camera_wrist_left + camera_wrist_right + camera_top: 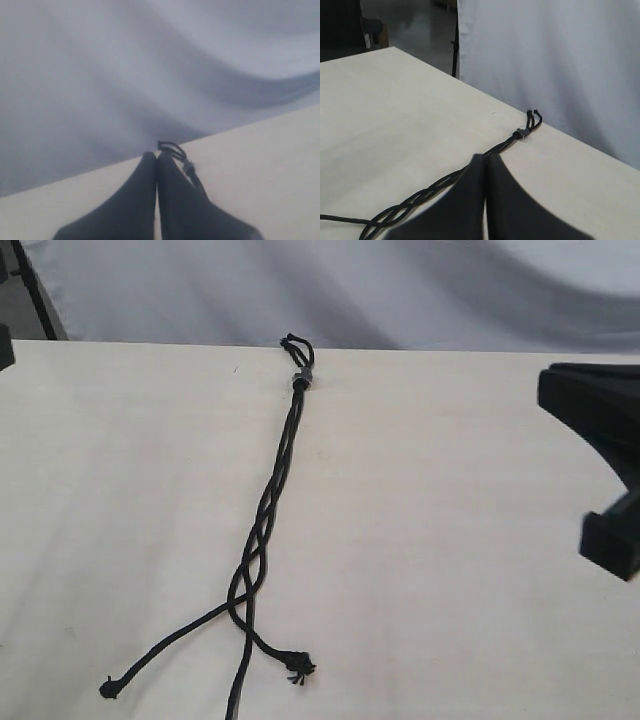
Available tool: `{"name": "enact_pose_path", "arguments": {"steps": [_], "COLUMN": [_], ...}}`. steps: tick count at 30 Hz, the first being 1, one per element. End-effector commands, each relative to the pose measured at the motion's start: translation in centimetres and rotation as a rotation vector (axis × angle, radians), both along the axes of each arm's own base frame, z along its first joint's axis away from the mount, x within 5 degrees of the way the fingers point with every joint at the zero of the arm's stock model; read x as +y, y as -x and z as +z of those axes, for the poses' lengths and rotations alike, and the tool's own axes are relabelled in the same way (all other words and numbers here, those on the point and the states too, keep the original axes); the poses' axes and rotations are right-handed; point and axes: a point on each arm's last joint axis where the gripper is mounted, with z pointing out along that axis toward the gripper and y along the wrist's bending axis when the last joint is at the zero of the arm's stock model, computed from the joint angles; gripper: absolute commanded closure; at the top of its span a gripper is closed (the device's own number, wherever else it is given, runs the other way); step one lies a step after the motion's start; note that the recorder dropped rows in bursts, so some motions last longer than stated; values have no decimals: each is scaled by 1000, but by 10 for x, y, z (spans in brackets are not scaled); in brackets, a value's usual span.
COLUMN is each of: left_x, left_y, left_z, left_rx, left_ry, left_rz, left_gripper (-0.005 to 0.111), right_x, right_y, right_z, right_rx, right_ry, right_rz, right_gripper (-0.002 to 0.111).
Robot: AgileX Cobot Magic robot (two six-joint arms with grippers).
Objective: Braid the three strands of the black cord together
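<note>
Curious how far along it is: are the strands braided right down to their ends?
No, the three strands part and lie loose on the table past their last crossing.

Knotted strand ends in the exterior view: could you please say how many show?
2. One knotted end lies lower left, the other knotted end right of it; the third strand leaves the bottom edge, its end hidden.

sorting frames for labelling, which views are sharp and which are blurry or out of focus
Exterior view: even soft light, black cord sharp, right arm at the edge blurred; left wrist view: soft all over, left pincer and the cord's loop fuzzy; right wrist view: cord crisp, right pincer slightly soft.
</note>
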Motion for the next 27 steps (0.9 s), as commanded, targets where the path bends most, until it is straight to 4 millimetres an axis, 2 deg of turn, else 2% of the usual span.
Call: {"name": "enact_pose_path", "arguments": {"steps": [1,10,24,27], "left_x": [2,4,4,10], "left_y": [15,24,24,37], "left_z": [2,7,7,0], "left_rx": [-65,-97,-98,-72], "left_ry": [39,52,48,39], "left_rz": [-16,-13,-13,19], "left_gripper": [107,107,107,107], "right_x": [-11,-20,-21,-21], "right_y": [20,38,39,39], "right_z": [-7,-27,-26,-26], "right_rx": [-51,-73,-80,-80], "right_ry": [-45,-83,-88,-88], "right_rz": [-7,-5,-5,-5], "right_gripper": [108,108,108,108]}}
